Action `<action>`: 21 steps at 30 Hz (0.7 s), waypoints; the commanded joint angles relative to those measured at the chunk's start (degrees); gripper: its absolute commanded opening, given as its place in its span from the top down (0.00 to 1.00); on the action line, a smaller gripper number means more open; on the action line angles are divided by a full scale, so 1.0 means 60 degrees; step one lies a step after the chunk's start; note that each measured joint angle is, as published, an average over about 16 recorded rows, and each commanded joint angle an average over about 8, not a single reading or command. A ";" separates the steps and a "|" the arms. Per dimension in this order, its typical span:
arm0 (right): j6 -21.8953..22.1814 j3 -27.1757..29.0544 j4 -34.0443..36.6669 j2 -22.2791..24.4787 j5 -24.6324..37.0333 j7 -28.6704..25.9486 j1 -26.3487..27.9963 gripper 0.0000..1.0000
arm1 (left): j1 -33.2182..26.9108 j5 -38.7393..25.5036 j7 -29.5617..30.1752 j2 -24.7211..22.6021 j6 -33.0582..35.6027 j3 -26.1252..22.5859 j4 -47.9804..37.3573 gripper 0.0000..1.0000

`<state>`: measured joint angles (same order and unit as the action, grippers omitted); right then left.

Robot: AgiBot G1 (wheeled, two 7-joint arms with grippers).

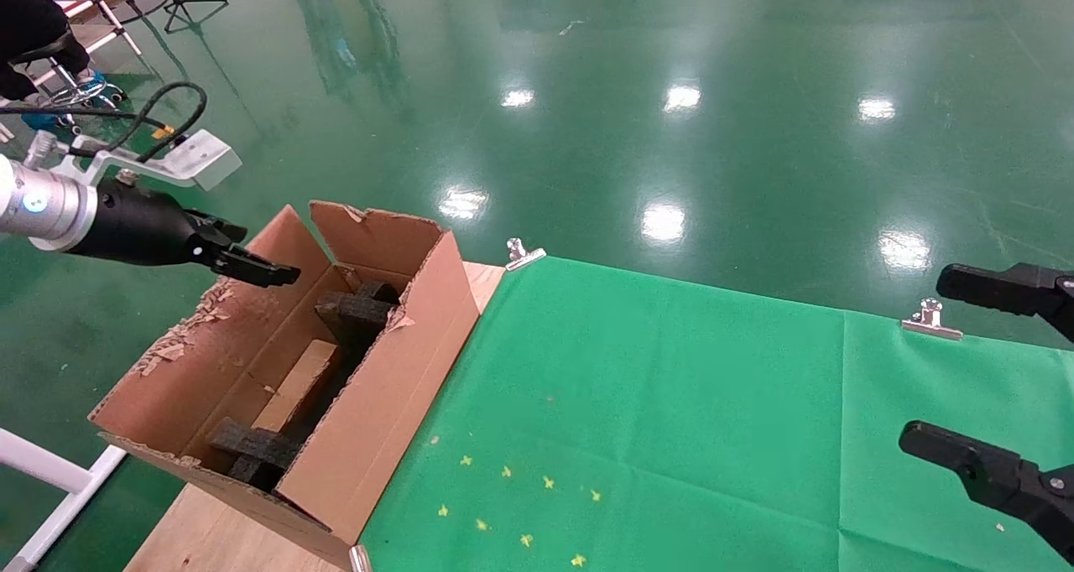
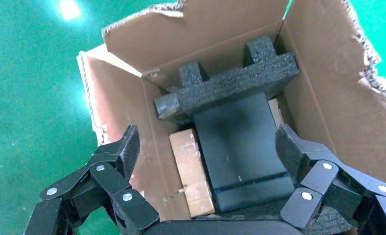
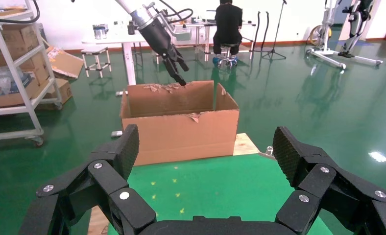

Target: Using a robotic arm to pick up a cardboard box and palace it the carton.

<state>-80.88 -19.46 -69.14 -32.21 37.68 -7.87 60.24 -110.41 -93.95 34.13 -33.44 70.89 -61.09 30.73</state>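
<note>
The cardboard box (image 1: 298,383), slim, brown and tape-wrapped, lies inside the carton (image 1: 386,371) along its left inner wall, beside a dark flat panel and between black foam blocks (image 1: 357,308). It also shows in the left wrist view (image 2: 191,171). My left gripper (image 1: 268,272), on the white arm with the silver wrist, hovers open and empty above the carton's far left flap; in its wrist view (image 2: 208,142) the jaws stand wide apart over the carton's inside (image 2: 323,83). My right gripper (image 1: 948,371) is open and empty, parked at the far right above the cloth.
A green cloth (image 1: 671,404) covers the wooden table (image 1: 218,530), held by metal clips (image 1: 524,253) (image 1: 930,320). Small yellow marks (image 1: 512,505) dot the cloth near the front. A white frame (image 1: 50,471) stands left of the table. The floor beyond is glossy green.
</note>
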 commanded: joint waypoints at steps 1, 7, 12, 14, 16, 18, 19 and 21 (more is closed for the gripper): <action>0.0000 0.0000 0.0000 0.0000 0.0000 0.0000 0.0000 0.00 | -0.0007 -0.0038 -0.0005 -0.0013 -0.0021 -0.0017 -0.0086 0.00; 0.0000 0.0000 0.0000 0.0000 0.0000 0.0000 0.0000 0.00 | 0.0535 0.0544 -0.0267 -0.0023 0.0150 0.0484 0.0392 0.00; 0.0000 0.0000 0.0000 0.0000 0.0000 0.0000 0.0000 0.00 | 0.1227 0.1284 -0.0597 -0.0045 0.0361 0.1123 0.1006 0.00; 0.0000 0.0000 0.0000 0.0000 0.0000 0.0000 0.0000 0.00 | 0.1500 0.1576 -0.0728 -0.0054 0.0444 0.1375 0.1249 0.00; 0.0000 0.0000 0.0000 0.0000 0.0000 0.0000 0.0000 0.00 | 0.1772 0.1867 -0.0858 -0.0062 0.0527 0.1627 0.1490 0.00; 0.0000 0.0000 0.0000 0.0000 0.0000 0.0000 0.0000 0.00 | 0.2049 0.2164 -0.0990 -0.0071 0.0611 0.1883 0.1736 0.00; 0.0000 0.0000 0.0000 0.0000 0.0000 0.0000 0.0000 0.00 | 0.2183 0.2307 -0.1054 -0.0075 0.0652 0.2006 0.1854 0.00; 0.0000 0.0000 0.0000 0.0000 0.0000 0.0000 0.0000 0.00 | 0.2460 0.2603 -0.1186 -0.0084 0.0736 0.2263 0.2100 0.00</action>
<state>-80.88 -19.46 -69.14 -32.21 37.68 -7.87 60.24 -95.66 -78.34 27.02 -33.94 75.30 -47.53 43.33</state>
